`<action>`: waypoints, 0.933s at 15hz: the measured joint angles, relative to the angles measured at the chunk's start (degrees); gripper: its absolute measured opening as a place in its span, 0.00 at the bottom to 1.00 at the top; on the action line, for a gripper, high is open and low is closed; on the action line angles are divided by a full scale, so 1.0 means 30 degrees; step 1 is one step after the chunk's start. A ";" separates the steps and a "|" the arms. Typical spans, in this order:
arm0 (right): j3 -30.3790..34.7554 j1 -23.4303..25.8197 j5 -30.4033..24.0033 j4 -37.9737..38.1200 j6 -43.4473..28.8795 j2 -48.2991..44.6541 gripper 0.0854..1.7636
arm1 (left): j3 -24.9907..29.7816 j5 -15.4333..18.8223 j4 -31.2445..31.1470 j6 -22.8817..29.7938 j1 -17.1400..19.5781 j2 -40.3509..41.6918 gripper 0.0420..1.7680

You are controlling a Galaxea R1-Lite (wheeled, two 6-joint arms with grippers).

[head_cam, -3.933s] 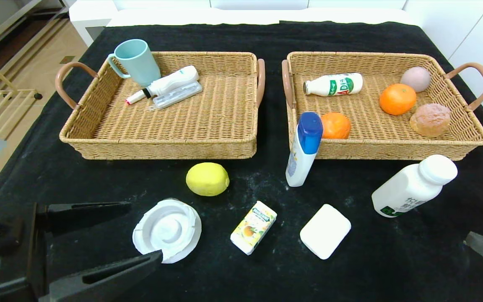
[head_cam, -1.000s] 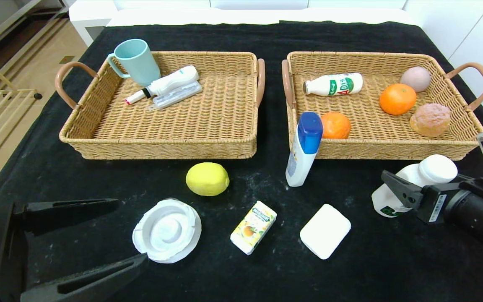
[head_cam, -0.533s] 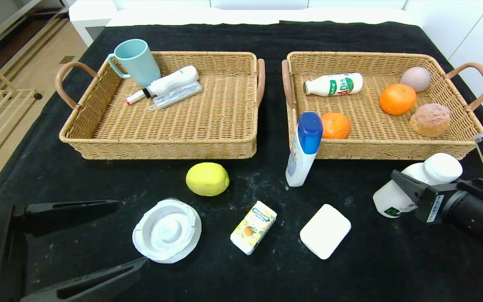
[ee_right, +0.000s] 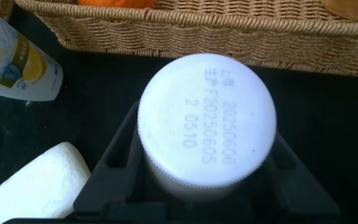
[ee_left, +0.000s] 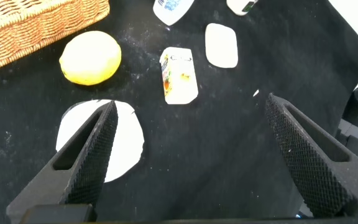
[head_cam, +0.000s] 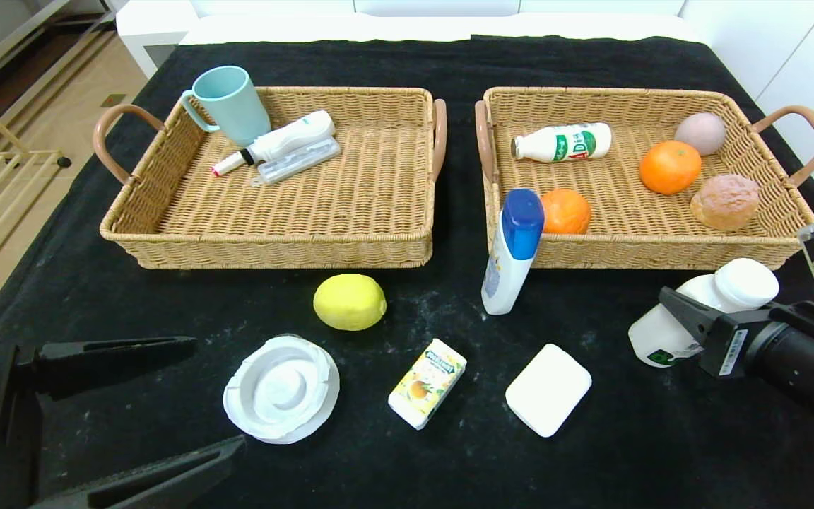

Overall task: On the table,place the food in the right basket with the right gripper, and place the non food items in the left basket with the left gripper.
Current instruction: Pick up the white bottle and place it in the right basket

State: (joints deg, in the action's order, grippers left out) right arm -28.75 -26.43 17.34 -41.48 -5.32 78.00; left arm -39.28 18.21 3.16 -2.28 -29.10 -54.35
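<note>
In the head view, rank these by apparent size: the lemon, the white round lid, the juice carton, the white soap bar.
1. white round lid
2. white soap bar
3. juice carton and lemon: too alike to rank

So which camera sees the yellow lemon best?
The head view: the whole lemon sits unblocked in front of the left basket. The left wrist view also shows it, near the picture's edge. The right wrist view misses it.

The right pincer (head_cam: 689,322) has come in and clamped the milk bottle (head_cam: 704,304).
</note>
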 joint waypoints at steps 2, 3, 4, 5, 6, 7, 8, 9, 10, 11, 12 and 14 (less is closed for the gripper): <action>0.0000 0.0000 -0.0028 0.0004 0.0008 0.0000 0.52 | 0.0000 0.0000 0.0012 -0.0008 0.0000 0.0000 0.97; 0.0008 0.0000 -0.0057 0.0004 0.0016 -0.0008 0.52 | 0.0004 -0.0008 0.0012 0.0000 0.0000 0.0000 0.97; 0.0000 0.0000 -0.0081 0.0020 0.0016 -0.0037 0.52 | 0.0004 -0.0008 0.0012 -0.0008 0.0000 0.0000 0.97; -0.0008 0.0000 -0.0150 0.0049 0.0020 -0.0081 0.52 | 0.0004 -0.0008 0.0012 -0.0008 0.0000 0.0000 0.97; -0.0065 0.0000 -0.0268 0.0223 0.0037 -0.0228 0.52 | 0.0004 -0.0008 0.0012 0.0000 0.0000 0.0000 0.97; -0.0219 -0.0008 -0.0333 0.0589 0.0081 -0.0431 0.52 | 0.0028 -0.0008 0.0012 0.0000 0.0000 0.0000 0.97; -0.0589 -0.0008 -0.0333 0.1130 0.0110 -0.0703 0.52 | 0.0028 -0.0016 0.0028 0.0000 0.0000 0.0008 0.97; -0.1057 0.0000 -0.0341 0.1877 0.0122 -0.0963 0.51 | 0.0037 -0.0016 0.0065 -0.0008 0.0000 0.0016 0.97; -0.1625 0.0000 -0.0459 0.2869 0.0146 -0.1239 0.51 | 0.0041 -0.0008 0.0073 0.0000 0.0000 0.0024 0.97; -0.2381 0.0020 -0.0715 0.3978 0.0167 -0.1532 0.51 | 0.0049 -0.0008 0.0073 0.0000 0.0000 0.0033 0.97; -0.3279 0.0057 -0.0992 0.5376 0.0183 -0.1837 0.51 | 0.0049 -0.0016 0.0073 0.0000 0.0000 0.0037 0.97; -0.5144 0.0158 -0.1166 0.7408 0.0240 -0.2211 0.51 | 0.0037 -0.0016 0.0028 0.0000 0.0000 0.0098 0.97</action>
State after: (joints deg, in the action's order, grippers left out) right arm -44.18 -25.95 13.84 -19.26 -4.60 71.36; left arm -39.17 18.16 3.24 -2.28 -29.10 -54.05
